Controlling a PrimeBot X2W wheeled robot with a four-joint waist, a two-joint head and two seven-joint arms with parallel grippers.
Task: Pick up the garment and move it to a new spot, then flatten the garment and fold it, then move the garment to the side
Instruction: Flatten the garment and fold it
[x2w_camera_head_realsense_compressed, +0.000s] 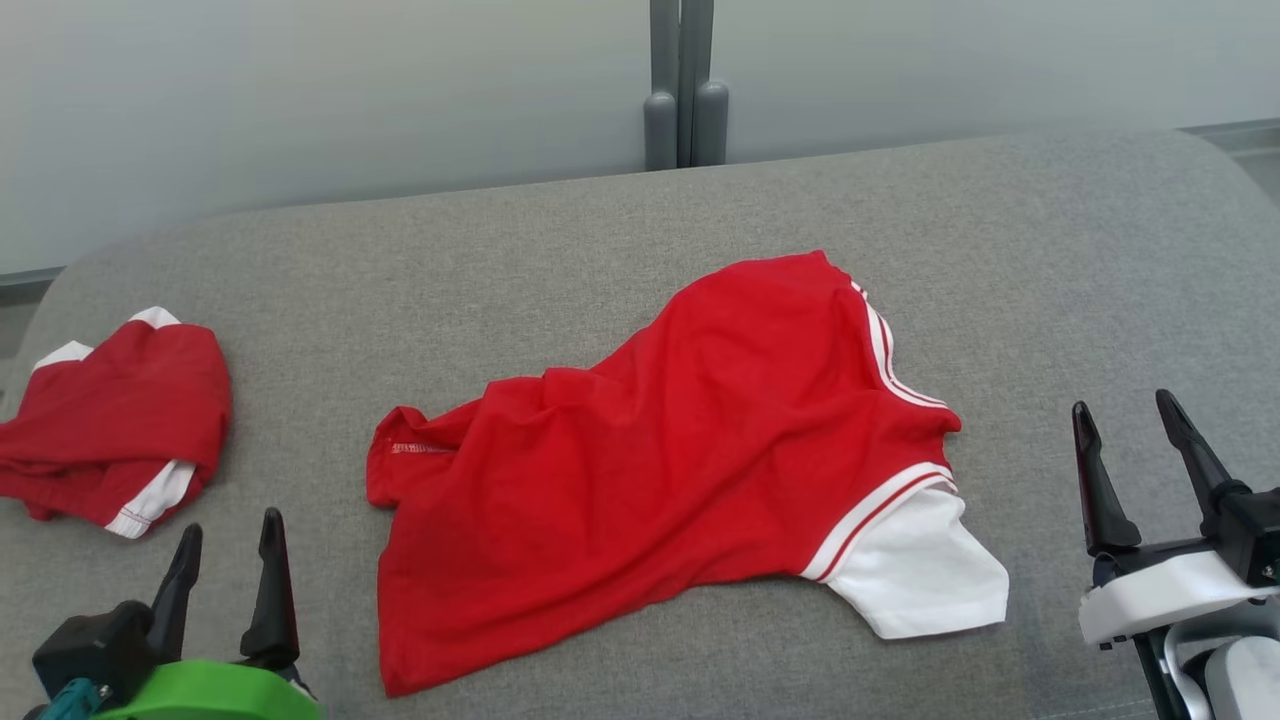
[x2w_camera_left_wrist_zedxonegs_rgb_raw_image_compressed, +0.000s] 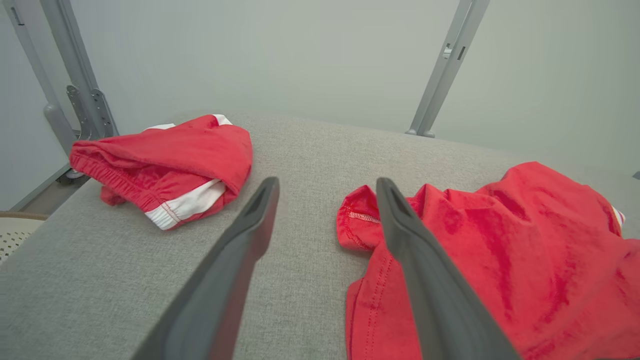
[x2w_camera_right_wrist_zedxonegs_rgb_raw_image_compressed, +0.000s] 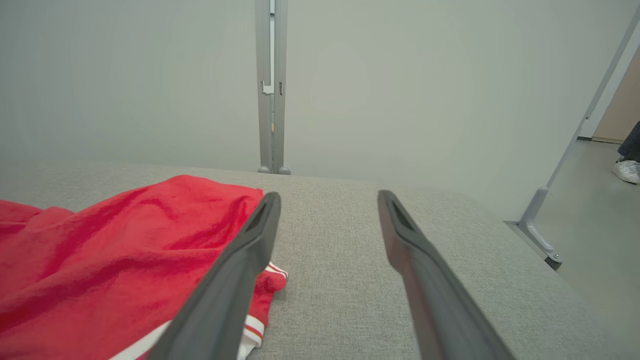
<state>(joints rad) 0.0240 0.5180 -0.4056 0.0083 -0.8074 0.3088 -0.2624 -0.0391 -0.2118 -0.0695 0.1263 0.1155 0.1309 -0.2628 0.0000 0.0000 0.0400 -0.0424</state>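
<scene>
Left fingers (x2w_camera_head_realsense_compressed: 272, 590) between shirt (x2w_camera_head_realsense_compressed: 650, 450) and shorts (x2w_camera_head_realsense_compressed: 120, 420)

A grey, cloth-covered bench (x2w_camera_head_realsense_compressed: 500, 260) with rounded far corners carries two things. A red shirt (x2w_camera_head_realsense_compressed: 680, 450) lies rumpled near the middle, its white sleeve toward the near right. A bunched red garment (x2w_camera_head_realsense_compressed: 120, 420) with white trim lies at the left edge, well apart from the shirt.

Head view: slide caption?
Crumpled red white-sleeved shirt on grey fabric cushion, left end effector and right end effector open.
</scene>
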